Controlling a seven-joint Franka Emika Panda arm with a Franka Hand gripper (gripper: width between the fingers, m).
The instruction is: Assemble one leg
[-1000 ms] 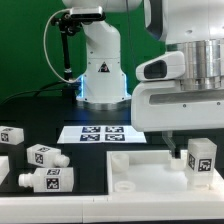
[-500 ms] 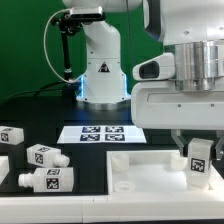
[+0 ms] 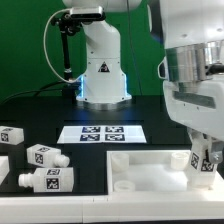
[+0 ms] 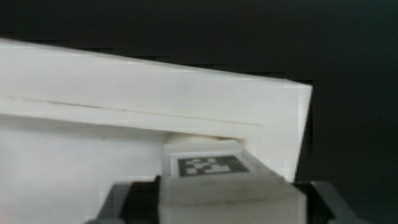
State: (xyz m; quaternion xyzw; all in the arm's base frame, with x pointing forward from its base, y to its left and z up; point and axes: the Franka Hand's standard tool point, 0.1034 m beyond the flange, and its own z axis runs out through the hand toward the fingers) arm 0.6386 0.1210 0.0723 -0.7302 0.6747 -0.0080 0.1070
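Leg point(image 3: 206, 160) in end effector point(image 3: 203, 166), upright, on tray point(image 3: 150, 170) near-right corner

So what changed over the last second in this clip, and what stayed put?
The arm barely shifted but rotated at the wrist, carrying the leg with it. The gripper has closed on that leg, which now sits tilted at the near right corner of the white tray-like piece. The three loose legs on the left and the marker board did not move.
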